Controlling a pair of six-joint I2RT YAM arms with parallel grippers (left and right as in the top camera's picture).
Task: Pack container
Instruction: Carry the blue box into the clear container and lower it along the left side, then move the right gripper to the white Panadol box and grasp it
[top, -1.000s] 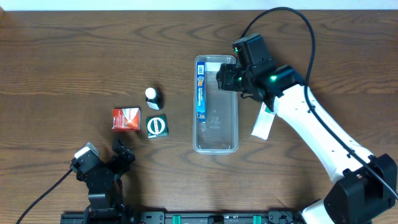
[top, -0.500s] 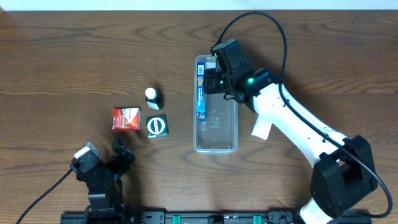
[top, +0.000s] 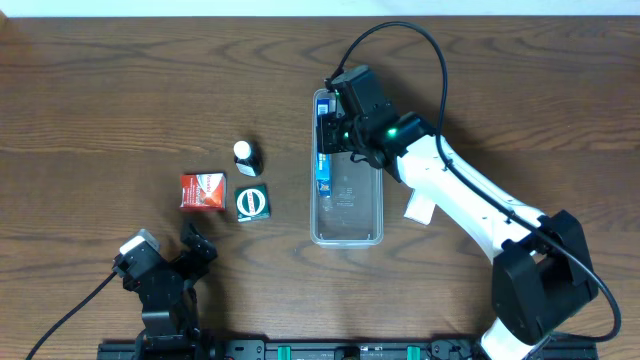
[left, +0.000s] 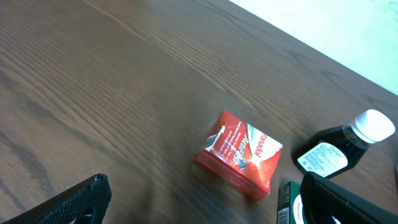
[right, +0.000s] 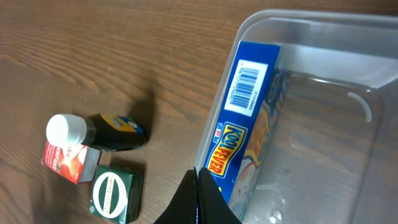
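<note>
Right gripper (right: 198, 186) shifted left — pinched shut, empty — over the container (top: 350, 215) rim.

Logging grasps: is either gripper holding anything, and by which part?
Nothing is held. The left gripper is open. The right gripper is shut on nothing, over the container edge.
</note>
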